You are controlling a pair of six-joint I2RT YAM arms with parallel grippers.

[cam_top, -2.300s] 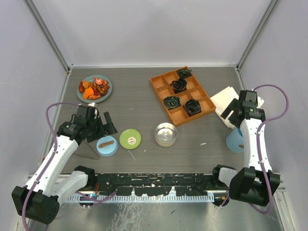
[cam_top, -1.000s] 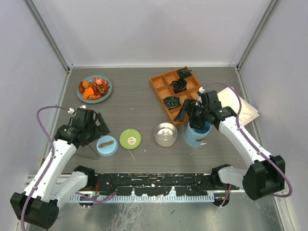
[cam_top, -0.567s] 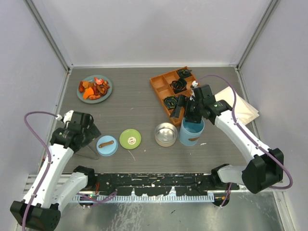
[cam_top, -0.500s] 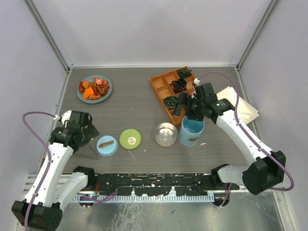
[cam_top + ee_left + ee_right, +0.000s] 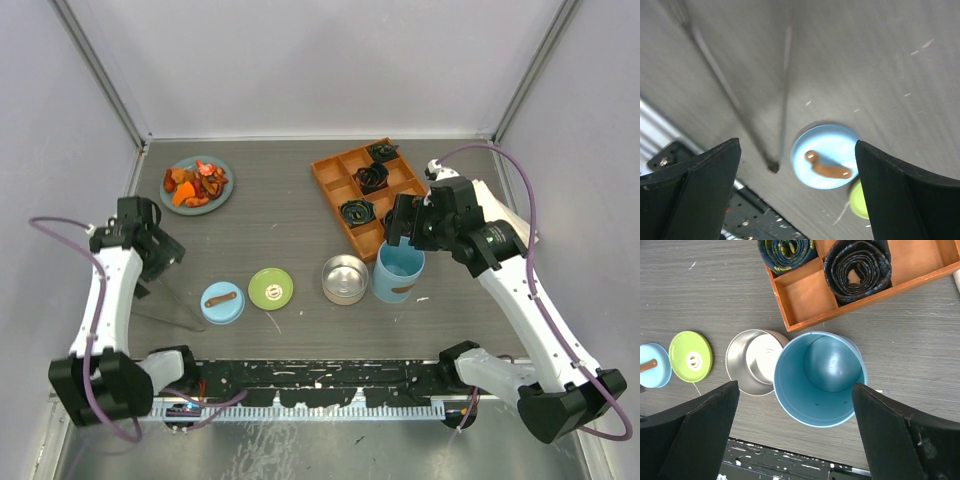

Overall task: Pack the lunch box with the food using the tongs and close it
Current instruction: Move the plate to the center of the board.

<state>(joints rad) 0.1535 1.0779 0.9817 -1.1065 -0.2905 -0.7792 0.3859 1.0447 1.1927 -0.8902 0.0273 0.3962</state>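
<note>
Lying between pale walls (image 5: 320,70), grey wood-grain tabletop (image 5: 280,220); left fingers (image 5: 690,190), right fingers (image 5: 690,440) spread wide.

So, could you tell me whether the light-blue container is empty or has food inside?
Empty: the right wrist view looks into the light-blue container and shows only bare floor; the food lies on the plate.

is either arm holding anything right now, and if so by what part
Nothing is held. The left gripper hangs open above the tongs; the right gripper is open above the light-blue cylinder, its fingers not touching it.
</note>
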